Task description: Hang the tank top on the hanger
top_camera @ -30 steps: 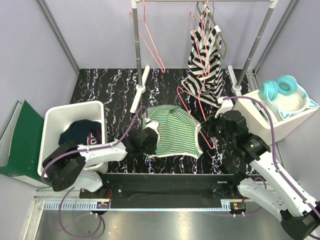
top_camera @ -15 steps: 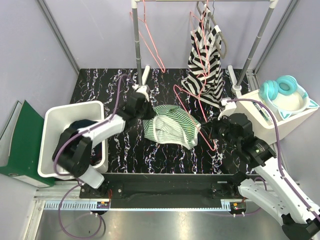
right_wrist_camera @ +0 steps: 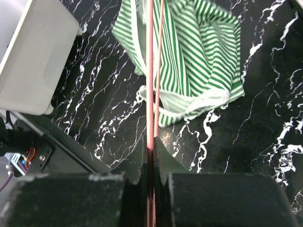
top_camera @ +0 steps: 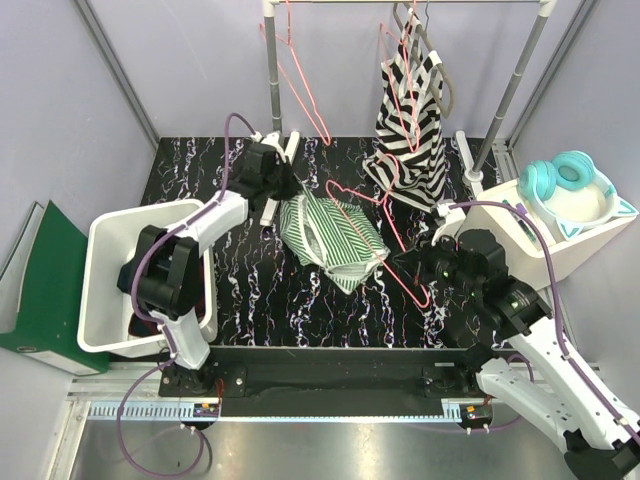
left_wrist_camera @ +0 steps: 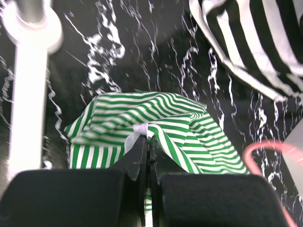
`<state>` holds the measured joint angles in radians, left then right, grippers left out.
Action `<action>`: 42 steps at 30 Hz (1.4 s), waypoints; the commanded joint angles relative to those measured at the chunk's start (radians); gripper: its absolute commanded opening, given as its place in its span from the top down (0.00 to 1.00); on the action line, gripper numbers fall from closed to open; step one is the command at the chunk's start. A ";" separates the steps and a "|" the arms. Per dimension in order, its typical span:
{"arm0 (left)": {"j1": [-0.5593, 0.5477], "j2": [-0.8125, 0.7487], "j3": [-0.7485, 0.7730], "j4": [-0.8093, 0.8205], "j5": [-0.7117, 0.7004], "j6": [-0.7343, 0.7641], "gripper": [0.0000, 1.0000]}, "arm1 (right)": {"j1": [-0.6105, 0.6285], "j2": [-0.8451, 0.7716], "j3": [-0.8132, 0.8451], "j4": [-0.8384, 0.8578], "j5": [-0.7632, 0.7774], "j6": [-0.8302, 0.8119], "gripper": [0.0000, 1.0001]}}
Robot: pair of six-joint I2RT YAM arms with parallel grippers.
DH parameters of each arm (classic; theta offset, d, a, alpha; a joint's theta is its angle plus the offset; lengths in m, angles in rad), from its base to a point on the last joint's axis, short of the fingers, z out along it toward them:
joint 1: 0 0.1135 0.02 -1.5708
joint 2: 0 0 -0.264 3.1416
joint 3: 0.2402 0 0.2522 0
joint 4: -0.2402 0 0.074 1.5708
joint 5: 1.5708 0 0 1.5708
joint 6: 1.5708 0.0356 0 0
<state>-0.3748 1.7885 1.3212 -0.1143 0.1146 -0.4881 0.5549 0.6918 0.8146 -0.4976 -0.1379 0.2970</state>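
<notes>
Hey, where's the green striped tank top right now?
In the top view, the tank top is bunched at centre, pinched by the left claw, just left of the hanger held in the right claw.

- Walls [top_camera: 190, 70]: pale lilac panels, standing beyond the left gripper [top_camera: 283, 190] and the right gripper [top_camera: 415, 265] and to either side of them.
- Tabletop [top_camera: 250, 270]: black with white marble veining, under both grippers.
- Rack [top_camera: 272, 80]: metal poles on white feet, beyond both grippers.
- Striped garment [top_camera: 415, 120]: bold black-and-white, hanging on the rack beyond the right gripper.
- Bin [top_camera: 150, 213]: white, left of the left gripper.
- Folder [top_camera: 35, 290]: green, past the bin, further left.
- Box [top_camera: 570, 250]: white, right of the right gripper, with teal headphones [top_camera: 565, 185] on top.
</notes>
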 commanded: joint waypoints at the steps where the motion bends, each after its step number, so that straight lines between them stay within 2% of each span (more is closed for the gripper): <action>1: 0.042 0.015 0.072 0.018 0.071 0.006 1.00 | 0.010 0.006 -0.002 0.068 -0.068 0.002 1.00; 11: 0.060 0.009 0.099 -0.008 0.135 0.032 1.00 | 0.028 0.081 -0.026 0.131 -0.163 0.005 1.00; 19: 0.063 -0.020 0.099 -0.033 0.174 0.043 1.00 | 0.048 0.097 -0.035 0.152 -0.157 0.001 1.00; 24: 0.062 -0.038 0.085 -0.041 0.255 0.042 1.00 | 0.054 0.124 -0.040 0.169 -0.147 -0.002 1.00; 35: 0.063 -0.138 0.062 -0.076 0.296 0.056 1.00 | 0.065 0.135 -0.037 0.180 -0.124 -0.012 1.00; 42: 0.030 -0.185 0.038 -0.071 0.364 0.020 1.00 | 0.073 0.137 -0.063 0.257 -0.132 -0.016 1.00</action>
<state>-0.3214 1.6596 1.3655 -0.1974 0.4038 -0.4519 0.6113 0.8318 0.7628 -0.3553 -0.2729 0.2943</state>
